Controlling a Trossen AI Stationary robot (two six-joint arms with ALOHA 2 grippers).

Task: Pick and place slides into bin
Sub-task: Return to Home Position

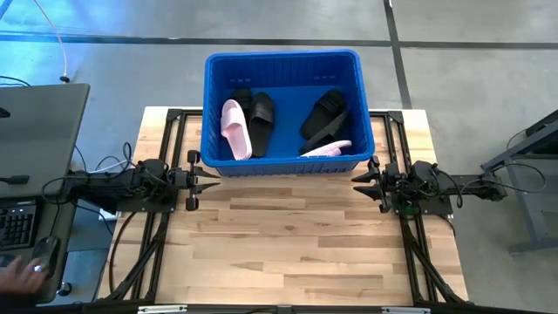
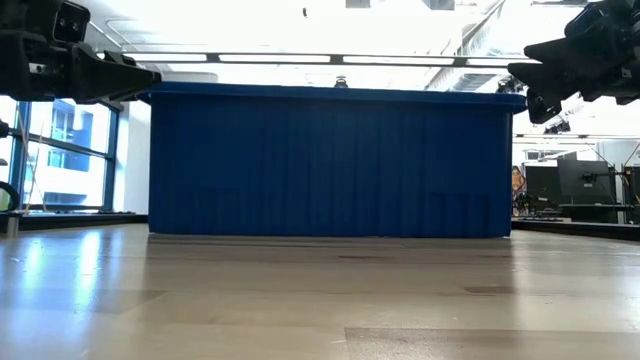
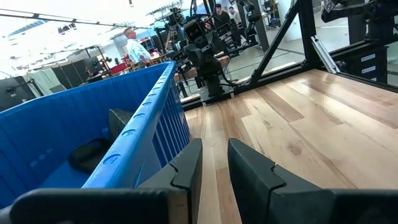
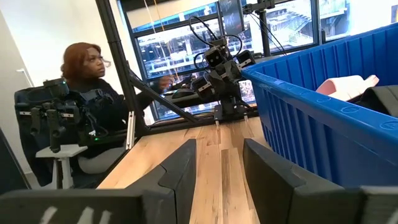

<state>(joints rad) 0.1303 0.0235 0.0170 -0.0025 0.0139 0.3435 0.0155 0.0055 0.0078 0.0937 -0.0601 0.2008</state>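
Slides: I am seeing pale pink slides [image 1: 235, 129] and black slides [image 1: 324, 112] all lying inside the blue bin [image 1: 282, 58], which is sitting long axis crosswise at the far edge of the wooden tabletop [image 1: 296, 244]. Left gripper [image 1: 212, 177] and right gripper [image 1: 357, 179] are hovering empty, fingers apart, flanking the bin's near corners, neither nearer; I am judging only retraction remaining.
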